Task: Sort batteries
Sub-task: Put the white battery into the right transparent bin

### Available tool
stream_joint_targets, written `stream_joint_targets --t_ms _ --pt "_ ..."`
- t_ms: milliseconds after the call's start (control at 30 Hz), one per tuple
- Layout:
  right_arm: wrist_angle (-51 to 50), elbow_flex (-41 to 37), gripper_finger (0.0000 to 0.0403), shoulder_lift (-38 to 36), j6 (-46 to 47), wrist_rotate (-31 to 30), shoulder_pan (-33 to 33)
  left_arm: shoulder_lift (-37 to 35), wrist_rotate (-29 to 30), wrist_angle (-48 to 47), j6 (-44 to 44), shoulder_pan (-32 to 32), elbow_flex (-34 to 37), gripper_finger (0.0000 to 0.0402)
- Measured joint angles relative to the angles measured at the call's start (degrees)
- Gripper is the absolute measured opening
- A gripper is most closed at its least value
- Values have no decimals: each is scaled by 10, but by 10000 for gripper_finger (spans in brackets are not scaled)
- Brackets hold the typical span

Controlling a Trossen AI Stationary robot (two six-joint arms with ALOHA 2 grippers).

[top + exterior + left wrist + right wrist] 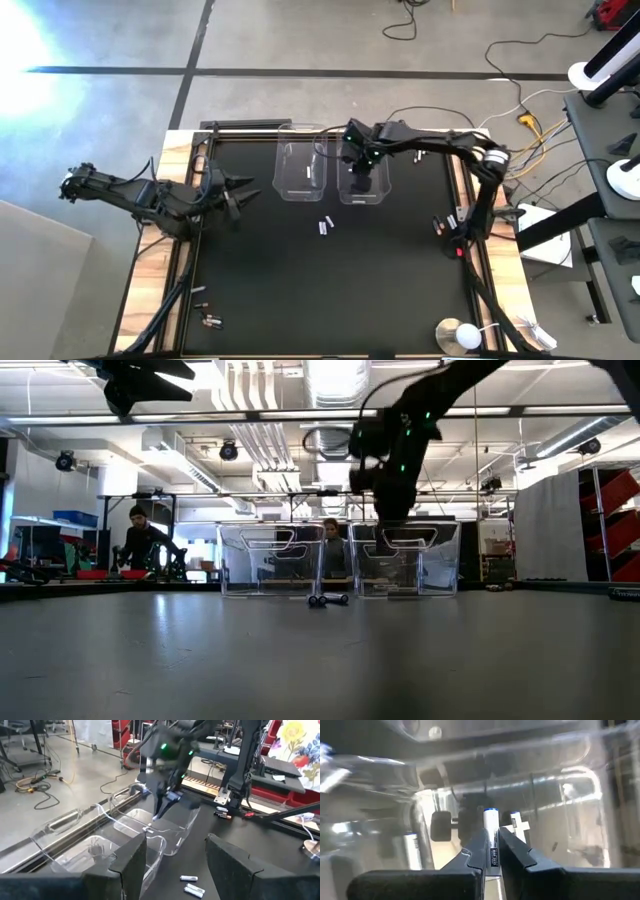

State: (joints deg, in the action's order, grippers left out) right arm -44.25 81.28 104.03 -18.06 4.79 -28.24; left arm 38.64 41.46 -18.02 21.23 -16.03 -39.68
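Right tool [491,851] pinches a silver-white battery [490,827] upright between its fingertips, poised over the right-hand clear bin [362,189] at the far edge of the bench [300,280]. The left clear bin [301,170] sits just beside it. Three more silver-white batteries [326,226] lie loose on the black mat in front of the bins, and a few dark batteries [207,318] rest near the left front corner. Left tool [243,196] hangs spread apart, holding nothing, over the mat's left side, well apart from the bins.
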Motion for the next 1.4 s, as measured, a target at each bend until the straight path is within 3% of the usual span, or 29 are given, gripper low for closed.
stream_joint_targets --t_ms 167,467,733,933,1200,1400 --pt "0 0 25 55 -11 0 -25 3 0 -1 8 0 0 182" --pt "3 1 26 88 -73 2 -38 4 1 -1 23 0 0 182" --pt "-5 1 95 85 -59 -7 -35 4 2 -1 23 0 0 182" --pt "-51 27 134 15 -10 -16 -19 4 1 -2 23 0 0 182" --pt "-24 15 119 -140 112 -22 98 6 -5 -12 19 0 0 182" --pt "84 -61 105 -206 272 -130 272 7 -42 -33 17 0 0 182"
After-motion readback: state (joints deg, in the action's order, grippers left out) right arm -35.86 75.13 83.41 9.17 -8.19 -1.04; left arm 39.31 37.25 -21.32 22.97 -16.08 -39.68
